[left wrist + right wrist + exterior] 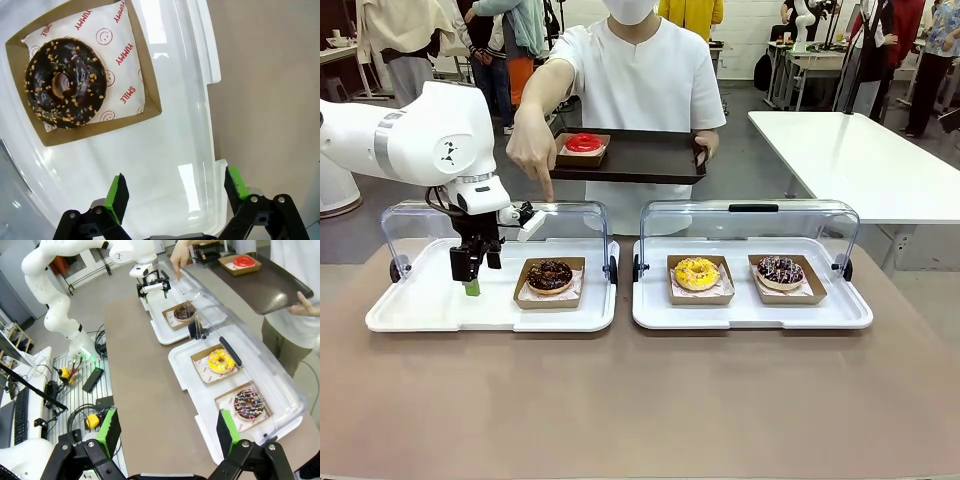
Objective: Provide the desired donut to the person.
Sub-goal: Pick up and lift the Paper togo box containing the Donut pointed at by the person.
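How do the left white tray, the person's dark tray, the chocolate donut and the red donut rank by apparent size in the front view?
1. left white tray
2. dark tray
3. chocolate donut and red donut look about alike; the red one is farther away.

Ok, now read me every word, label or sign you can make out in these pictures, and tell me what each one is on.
"YUMMY": red print, repeated on the paper liner under the chocolate donut.
"SMILE": red print on the same liner, among red smiley faces.
Print on the liners under the yellow donut and the sprinkled donut: too small to read.
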`<state>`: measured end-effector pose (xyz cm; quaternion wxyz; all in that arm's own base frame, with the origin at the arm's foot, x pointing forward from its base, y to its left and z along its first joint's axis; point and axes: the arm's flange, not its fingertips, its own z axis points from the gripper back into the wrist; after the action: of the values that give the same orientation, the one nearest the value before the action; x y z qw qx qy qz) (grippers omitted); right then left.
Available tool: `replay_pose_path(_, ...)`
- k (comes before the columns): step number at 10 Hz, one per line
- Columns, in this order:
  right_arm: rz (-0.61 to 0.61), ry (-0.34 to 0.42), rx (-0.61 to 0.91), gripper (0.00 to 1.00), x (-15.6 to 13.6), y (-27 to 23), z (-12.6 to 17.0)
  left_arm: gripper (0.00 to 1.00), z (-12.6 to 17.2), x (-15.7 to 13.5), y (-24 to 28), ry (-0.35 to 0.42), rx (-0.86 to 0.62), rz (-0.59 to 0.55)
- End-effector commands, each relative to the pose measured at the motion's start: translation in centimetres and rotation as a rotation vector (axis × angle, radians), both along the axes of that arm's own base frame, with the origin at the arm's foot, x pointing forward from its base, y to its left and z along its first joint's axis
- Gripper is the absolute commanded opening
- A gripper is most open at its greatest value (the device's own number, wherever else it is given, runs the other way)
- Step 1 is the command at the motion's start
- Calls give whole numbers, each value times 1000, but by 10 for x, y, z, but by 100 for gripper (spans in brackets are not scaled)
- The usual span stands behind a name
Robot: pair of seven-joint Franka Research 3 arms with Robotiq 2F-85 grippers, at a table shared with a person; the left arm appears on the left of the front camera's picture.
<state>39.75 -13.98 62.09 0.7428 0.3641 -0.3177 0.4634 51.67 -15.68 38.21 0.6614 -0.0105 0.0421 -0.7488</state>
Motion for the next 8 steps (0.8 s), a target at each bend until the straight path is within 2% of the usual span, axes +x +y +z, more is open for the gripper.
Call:
replay_pose_path(1,6,-3,8,100,0,1,0,100,2,5,-1,-2,7,9)
replay_pose_path(5,6,-3,8,100,0,1,0,100,1,2,-1,-2,-1,0)
replay_pose_path(7,6,-3,8,100,0,1,0,100,-3,-15,-17,-110,62,13)
replay_pose_path(8,6,-3,8,100,0,1,0,100,-6,-23,-31,-139,74,-14)
